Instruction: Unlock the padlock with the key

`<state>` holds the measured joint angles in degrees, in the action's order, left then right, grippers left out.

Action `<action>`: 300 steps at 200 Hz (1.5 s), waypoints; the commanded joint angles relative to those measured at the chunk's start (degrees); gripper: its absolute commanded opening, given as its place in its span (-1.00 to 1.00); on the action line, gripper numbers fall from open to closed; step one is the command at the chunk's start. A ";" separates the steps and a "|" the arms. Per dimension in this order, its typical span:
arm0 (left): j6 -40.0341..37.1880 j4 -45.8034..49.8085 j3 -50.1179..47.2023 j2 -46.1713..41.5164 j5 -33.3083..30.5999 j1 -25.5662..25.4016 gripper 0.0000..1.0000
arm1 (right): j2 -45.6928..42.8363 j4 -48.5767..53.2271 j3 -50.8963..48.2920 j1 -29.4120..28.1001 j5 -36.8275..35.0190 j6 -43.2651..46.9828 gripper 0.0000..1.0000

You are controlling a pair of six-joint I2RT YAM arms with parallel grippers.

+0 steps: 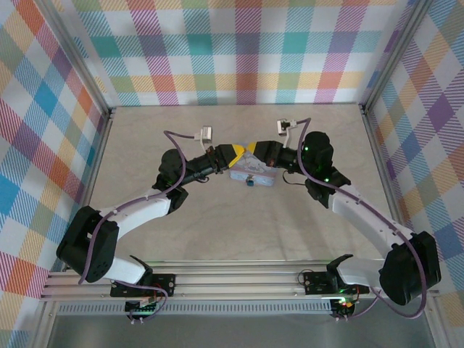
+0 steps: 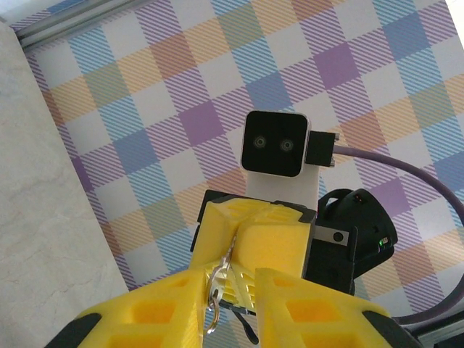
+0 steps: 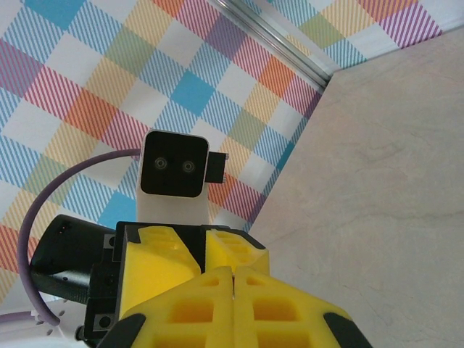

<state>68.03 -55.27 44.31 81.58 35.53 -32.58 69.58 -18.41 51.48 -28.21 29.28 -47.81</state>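
Observation:
Above the table's middle my two yellow-fingered grippers meet tip to tip. My right gripper [image 1: 254, 148] [image 2: 236, 233] [image 3: 233, 272] is shut on the silver key [image 2: 231, 254], whose blade is pinched in the seam between its fingers. The key's head and its wire ring [image 2: 212, 310] hang out between the fingers of my left gripper [image 1: 237, 152] [image 2: 228, 280] [image 3: 201, 246]. Those jaws stand apart: the ring rests against the left finger [image 2: 156, 308], and the other finger [image 2: 304, 304] is clear of it. The small blue padlock hangs on the front of a pale grey-lilac box on the table just below both grippers.
Plaid walls [image 1: 246, 43] close in the beige table [image 1: 217, 225] on three sides, with aluminium posts at the corners. A purple cable [image 1: 177, 138] loops over the left wrist. A metal rail [image 1: 232, 279] with both arm bases runs along the near edge.

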 commanded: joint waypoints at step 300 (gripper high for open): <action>0.69 -6.25 0.50 1.39 2.18 -0.54 -1.00 | 0.69 -3.58 -1.54 -0.18 0.80 -1.60 -1.00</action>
<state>69.08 -57.43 44.05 83.26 36.84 -32.60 69.71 -19.64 50.96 -28.18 29.06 -48.95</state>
